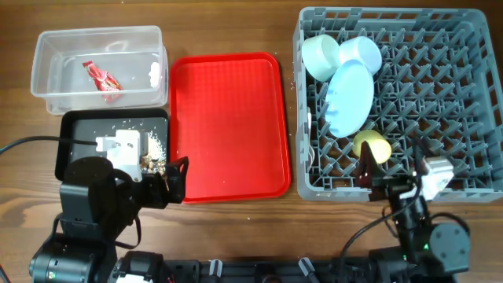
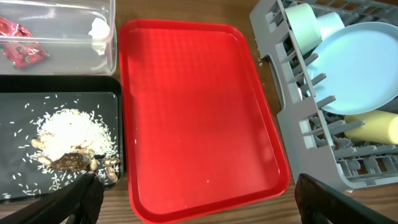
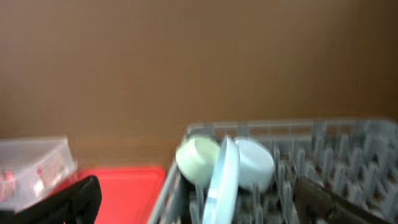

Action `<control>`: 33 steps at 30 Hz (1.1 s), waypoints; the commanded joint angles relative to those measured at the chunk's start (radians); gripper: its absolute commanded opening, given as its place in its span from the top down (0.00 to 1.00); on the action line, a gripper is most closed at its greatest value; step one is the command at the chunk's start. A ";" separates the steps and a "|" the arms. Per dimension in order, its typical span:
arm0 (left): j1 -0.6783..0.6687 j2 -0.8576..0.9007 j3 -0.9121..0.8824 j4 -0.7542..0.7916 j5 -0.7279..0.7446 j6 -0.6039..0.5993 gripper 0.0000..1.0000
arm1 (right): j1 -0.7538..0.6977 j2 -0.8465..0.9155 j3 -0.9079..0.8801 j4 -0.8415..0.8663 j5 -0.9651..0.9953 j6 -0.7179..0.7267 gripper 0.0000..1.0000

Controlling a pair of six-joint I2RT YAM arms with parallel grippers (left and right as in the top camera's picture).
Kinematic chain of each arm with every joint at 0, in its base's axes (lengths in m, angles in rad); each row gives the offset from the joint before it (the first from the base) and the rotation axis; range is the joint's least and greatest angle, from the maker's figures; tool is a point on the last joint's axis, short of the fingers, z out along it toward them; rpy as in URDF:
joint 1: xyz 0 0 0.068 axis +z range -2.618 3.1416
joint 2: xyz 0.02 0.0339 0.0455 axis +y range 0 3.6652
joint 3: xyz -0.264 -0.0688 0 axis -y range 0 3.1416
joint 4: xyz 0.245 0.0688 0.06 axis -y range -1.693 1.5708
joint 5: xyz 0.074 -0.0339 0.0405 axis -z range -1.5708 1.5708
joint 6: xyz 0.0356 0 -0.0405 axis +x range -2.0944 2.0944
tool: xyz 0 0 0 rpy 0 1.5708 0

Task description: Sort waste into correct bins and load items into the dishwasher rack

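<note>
Partly cut off, yellow cup (image 2: 373,126)

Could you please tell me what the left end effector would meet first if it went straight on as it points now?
Probably the red tray: the open left end effector frames its bare surface in the wrist view, with nothing visibly in between, though depth is hard to judge there.

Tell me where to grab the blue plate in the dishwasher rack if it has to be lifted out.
Take the plate by its upper rim, coming down from above. It stands tilted on edge among the pegs of the rack, so its lower part is boxed in. The top rim looks free and thin enough to pinch across.
</note>
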 commanded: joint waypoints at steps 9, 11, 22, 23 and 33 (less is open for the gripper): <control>-0.008 -0.004 -0.007 0.002 -0.010 0.019 0.00 | -0.024 -0.075 -0.344 0.217 -0.030 -0.031 0.00; -0.008 -0.004 -0.007 0.002 -0.010 0.019 0.00 | -0.023 -0.076 -0.343 0.217 -0.029 -0.031 0.00; -0.008 -0.004 -0.007 0.002 -0.010 0.019 0.00 | -0.023 -0.074 -0.343 0.217 -0.029 -0.032 0.00; -0.008 -0.004 -0.007 0.002 -0.010 0.019 0.00 | -0.023 -0.074 -0.343 0.217 -0.029 -0.032 0.00; -0.008 -0.013 -0.007 -0.008 -0.009 0.019 0.00 | -0.023 -0.074 -0.343 0.217 -0.029 -0.032 0.00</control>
